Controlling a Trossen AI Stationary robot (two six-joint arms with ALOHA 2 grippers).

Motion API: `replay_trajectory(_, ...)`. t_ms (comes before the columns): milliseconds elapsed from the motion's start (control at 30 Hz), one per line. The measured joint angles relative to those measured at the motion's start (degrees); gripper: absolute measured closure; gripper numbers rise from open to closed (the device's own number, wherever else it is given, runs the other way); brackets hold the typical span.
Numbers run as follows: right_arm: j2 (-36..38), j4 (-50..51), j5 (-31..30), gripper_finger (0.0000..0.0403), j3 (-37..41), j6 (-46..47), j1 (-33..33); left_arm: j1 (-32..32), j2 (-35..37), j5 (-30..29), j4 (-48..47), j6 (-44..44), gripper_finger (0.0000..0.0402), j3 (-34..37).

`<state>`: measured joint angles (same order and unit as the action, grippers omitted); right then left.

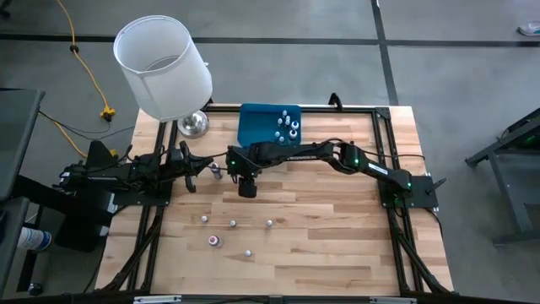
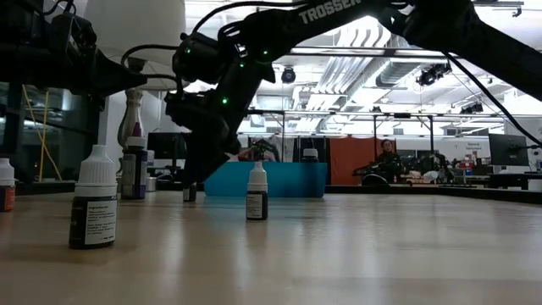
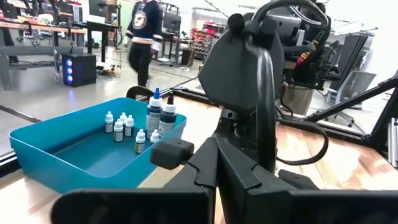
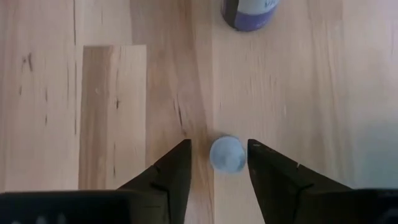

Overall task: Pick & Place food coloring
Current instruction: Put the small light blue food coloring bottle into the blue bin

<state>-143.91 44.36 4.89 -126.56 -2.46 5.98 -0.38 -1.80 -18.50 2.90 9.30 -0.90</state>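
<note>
A small white-capped food coloring bottle stands upright on the wooden table. My right gripper hangs over it, slanting down, open, with one finger on each side of the cap; a gap shows at one finger, and the other is very close. In the high view this gripper is at the table's middle, in front of the blue tray, and hides the bottle. Several more bottles stand in the tray and on the near table. My left gripper waits at the left, shut.
A purple-bodied bottle stands just beyond the right gripper, near the left gripper. A lamp with a white shade and metal base stands at the far left. Loose bottles dot the near half.
</note>
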Motion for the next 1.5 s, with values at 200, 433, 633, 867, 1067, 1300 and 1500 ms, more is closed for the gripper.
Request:
replay_trajectory(200,0.0,-0.1,-0.1,0.0299,0.0,0.0,0.0,0.0,0.0,0.0,0.0,0.0,0.0401,0.0)
replay_trajectory(433,0.0,-0.2,0.0,0.0331,0.0,0.0,0.0,0.0,0.0,0.0,0.0,0.0,0.0401,0.0)
replay_trajectory(633,0.6,0.3,0.0,0.0333,0.0,0.0,0.0,0.0,0.0,0.0,0.0,0.0,0.0401,0.0)
replay_trajectory(867,4.1,1.7,-0.2,0.0333,0.0,2.4,-0.1,0.0,0.0,0.0,0.0,0.0,0.0401,0.0)
replay_trajectory(1067,8.5,5.6,-2.3,0.0333,-0.1,2.6,0.6,0.0,0.0,0.0,0.0,0.0,0.0401,0.0)
replay_trajectory(1300,13.5,10.0,-5.9,0.0333,-0.2,5.1,3.6,0.0,0.0,0.0,0.0,0.0,0.0401,0.0)
replay_trajectory(1500,15.4,11.3,-5.1,0.0333,-0.2,9.0,8.1,0.0,0.0,0.0,0.0,0.0,0.0401,0.0)
